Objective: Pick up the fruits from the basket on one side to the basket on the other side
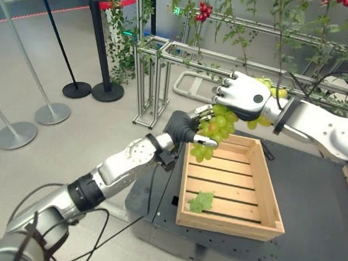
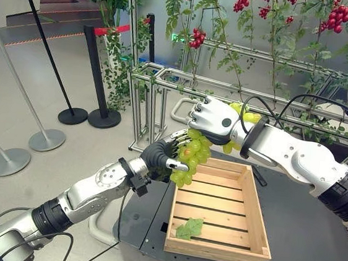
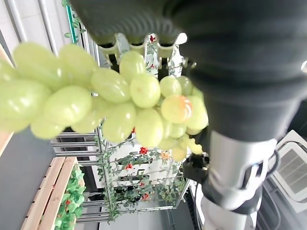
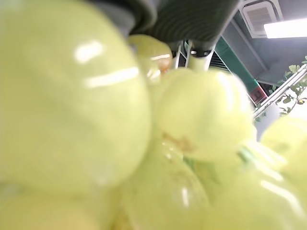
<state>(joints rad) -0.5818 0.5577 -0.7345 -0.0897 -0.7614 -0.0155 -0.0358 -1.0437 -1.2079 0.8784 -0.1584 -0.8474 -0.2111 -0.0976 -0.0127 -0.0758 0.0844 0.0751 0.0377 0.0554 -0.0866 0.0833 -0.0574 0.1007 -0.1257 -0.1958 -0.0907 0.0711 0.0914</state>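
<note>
Bunch of green grapes [image 1: 214, 131] hangs in the air above the far left corner of the wooden crate [image 1: 264, 205], held by the right hand, the left hand open beside it.

Right hand [image 1: 243, 95] comes in from 3 o'clock and sits on top of the bunch, back of the hand up, fingers curled down over the upper grapes. More grapes show behind its wrist, at about 2 o'clock from the hand. In the right wrist view the grapes [image 4: 144, 139] press right up against the camera.

Left hand [image 2: 162, 155] reaches up from 7 o'clock. Its dark cover lies against the 9 o'clock side of the bunch, with fingers above and thumb below spread open around the lower grapes. In the left wrist view the bunch [image 3: 120, 103] hangs just past the dark cover; fingers not clearly readable there.

Crate rests on a dark platform [image 1: 316, 201], open side up, slatted bottom. A single green leaf [image 1: 201, 202] lies on the slats near the crate's 7 o'clock corner.

A metal frame rack [image 1: 155, 72] stands at 11 o'clock from the crate, with leafy vines and clusters of red berries [image 2: 198, 37] hanging on it. Stanchion posts with round bases [image 1: 51, 112] stand on the floor well apart, at 9 o'clock.
</note>
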